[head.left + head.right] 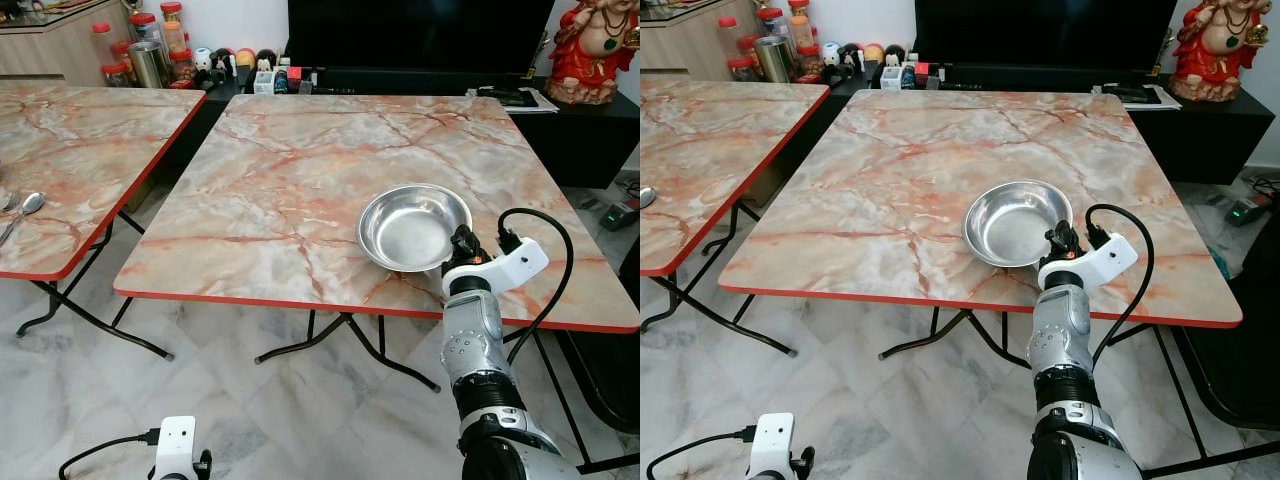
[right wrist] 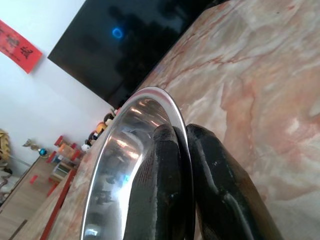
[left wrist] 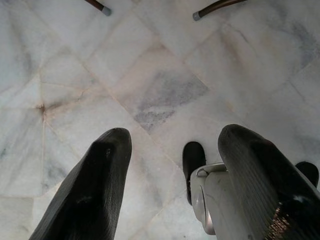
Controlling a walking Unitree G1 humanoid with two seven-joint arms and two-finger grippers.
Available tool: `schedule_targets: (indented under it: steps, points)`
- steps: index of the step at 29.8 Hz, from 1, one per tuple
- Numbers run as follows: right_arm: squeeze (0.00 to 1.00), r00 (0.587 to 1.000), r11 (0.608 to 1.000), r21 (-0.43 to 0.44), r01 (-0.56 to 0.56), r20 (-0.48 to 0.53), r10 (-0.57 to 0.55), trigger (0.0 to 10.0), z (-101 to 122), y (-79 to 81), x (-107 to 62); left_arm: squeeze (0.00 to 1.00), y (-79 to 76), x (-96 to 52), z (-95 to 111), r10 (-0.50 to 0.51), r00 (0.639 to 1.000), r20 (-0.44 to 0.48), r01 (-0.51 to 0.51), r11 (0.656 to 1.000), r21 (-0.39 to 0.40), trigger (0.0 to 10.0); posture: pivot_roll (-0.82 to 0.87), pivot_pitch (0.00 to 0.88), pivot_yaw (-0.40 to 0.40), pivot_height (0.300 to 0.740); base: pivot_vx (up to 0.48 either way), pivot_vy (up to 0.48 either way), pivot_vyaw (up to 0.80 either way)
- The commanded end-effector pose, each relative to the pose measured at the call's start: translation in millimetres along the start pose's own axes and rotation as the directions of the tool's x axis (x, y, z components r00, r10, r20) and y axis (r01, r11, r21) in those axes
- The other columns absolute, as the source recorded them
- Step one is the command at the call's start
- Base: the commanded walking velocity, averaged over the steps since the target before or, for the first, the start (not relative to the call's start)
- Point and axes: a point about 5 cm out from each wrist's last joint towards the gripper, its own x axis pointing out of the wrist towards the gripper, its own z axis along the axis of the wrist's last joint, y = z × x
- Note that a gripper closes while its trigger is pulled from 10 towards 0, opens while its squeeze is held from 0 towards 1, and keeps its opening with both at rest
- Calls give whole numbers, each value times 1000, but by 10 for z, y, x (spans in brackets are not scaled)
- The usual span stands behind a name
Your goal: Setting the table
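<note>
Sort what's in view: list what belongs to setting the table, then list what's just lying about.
Job in hand:
round stainless-steel bowl
right end effector, clamped on the bowl's rim
red-edged marble-pattern table
metal spoon on the neighbouring table

Lying about:
red-lidded jars
red and gold figurine
black television
left end effector, idle over the floor

We see our silver right arm [image 1: 472,340] with a white wrist block [image 1: 510,268], a looping black cable [image 1: 545,270], and matte black fingers [image 2: 165,195].
</note>
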Motion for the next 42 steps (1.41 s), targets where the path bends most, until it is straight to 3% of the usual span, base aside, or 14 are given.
schedule_targets:
  steps: [1,6,26,37,42]
  points:
    - [0,998,998,14,-57,-11,57,10000,-9,112,31,0,31,-3,-3,19,1000,4,-19,1000,-17,10000,-17,0,-3,719,262,0,0]
    - [0,992,992,9,-127,-19,128,10000,-44,200,12,0,38,-3,-2,24,1000,6,-23,1000,-17,10000,-14,0,-3,719,270,0,0]
    - [0,986,987,-27,-159,-45,158,10000,-65,190,2,0,26,-5,-12,17,1000,1,-17,1000,-9,10000,-17,0,2,719,282,0,109]
    - [0,992,993,-18,-116,-54,115,10000,-105,131,-38,0,1,-7,-13,-5,1000,6,5,1000,-21,10000,-15,0,0,719,77,0,0]
    - [0,997,999,-3,-54,-55,54,10000,-129,18,-104,0,-9,-12,-29,-12,1000,2,12,1000,-22,10000,-13,0,-4,719,0,0,0]
